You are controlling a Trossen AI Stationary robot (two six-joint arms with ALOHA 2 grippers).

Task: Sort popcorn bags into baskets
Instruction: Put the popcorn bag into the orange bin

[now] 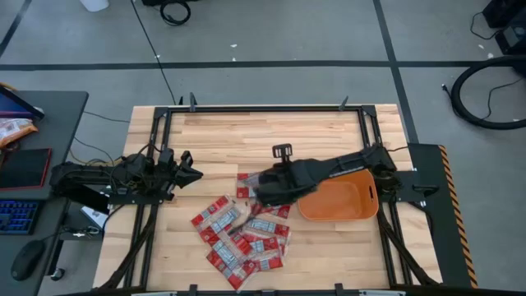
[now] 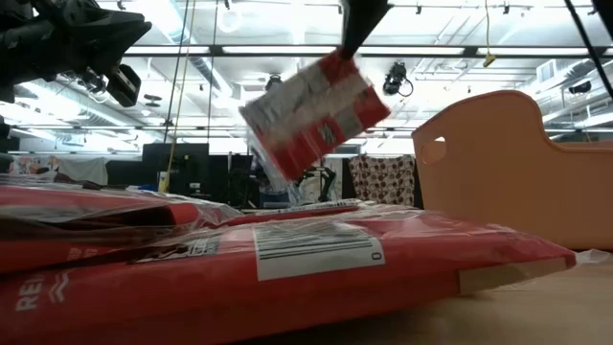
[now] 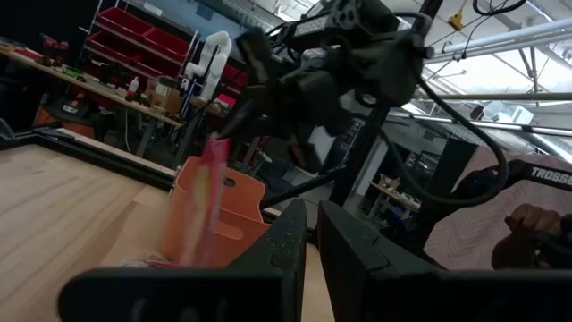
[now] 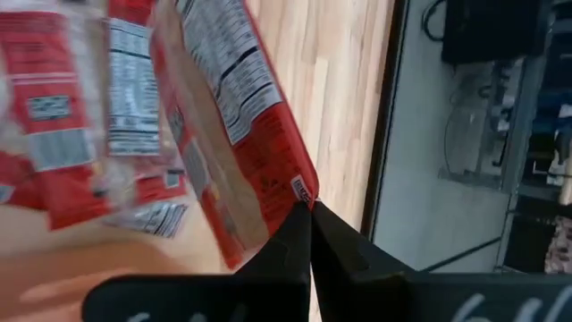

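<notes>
Right gripper (image 4: 309, 207) pinched shut on the corner of one popcorn bag (image 2: 316, 113), hanging clear below it; remaining bags (image 1: 238, 234) lie beneath, orange tub (image 1: 345, 201) beside appears empty. Left gripper (image 1: 187, 168) waits apart, nearly closed, empty

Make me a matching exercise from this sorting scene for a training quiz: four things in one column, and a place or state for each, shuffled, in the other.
Column A
1. right gripper
2. left gripper
3. orange tub
4. loose popcorn bags

Column B
a. lying in a heap on the wooden table
b. shut on a popcorn bag, holding it up in the air
c. sitting on the table's right side, beside the heap
d. shut on nothing, waiting at the table's left edge

Pairs: 1-b, 2-d, 3-c, 4-a
</notes>
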